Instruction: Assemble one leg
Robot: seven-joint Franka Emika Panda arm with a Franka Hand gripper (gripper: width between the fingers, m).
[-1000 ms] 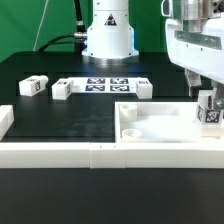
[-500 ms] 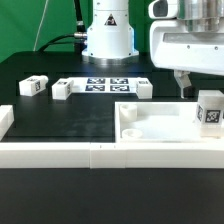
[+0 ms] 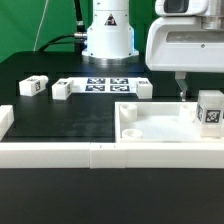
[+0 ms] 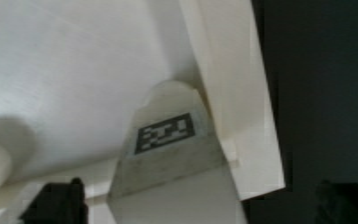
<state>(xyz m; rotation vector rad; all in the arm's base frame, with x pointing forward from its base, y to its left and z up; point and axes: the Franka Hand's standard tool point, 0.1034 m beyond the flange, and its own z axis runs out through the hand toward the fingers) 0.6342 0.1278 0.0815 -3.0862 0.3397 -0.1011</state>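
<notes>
A leg (image 3: pixel 210 108), a small white block with a tag on its front, stands upright at the right end of the large white recessed panel (image 3: pixel 160 128). My gripper (image 3: pixel 196 86) hangs just above it, a little toward the exterior view's left, open and empty; one dark finger (image 3: pixel 181 85) shows. In the wrist view the leg (image 4: pixel 167 150) lies against the panel's rim (image 4: pixel 229 90), with my gripper (image 4: pixel 202 205) open and dark fingertips (image 4: pixel 55 200) far apart on either side, not touching it. Three more legs (image 3: pixel 33 86), (image 3: pixel 62 88), (image 3: pixel 143 88) lie at the back.
The marker board (image 3: pixel 105 84) lies at the back before the arm's base (image 3: pixel 108 35). Long white rails run along the front (image 3: pixel 60 152) and at the exterior view's left (image 3: pixel 5 120). Round sockets (image 3: pixel 128 113) sit in the panel's left part.
My gripper let go of the leg on the panel, then rose and shifted toward the exterior view's left. The leg stays standing where it was set.
</notes>
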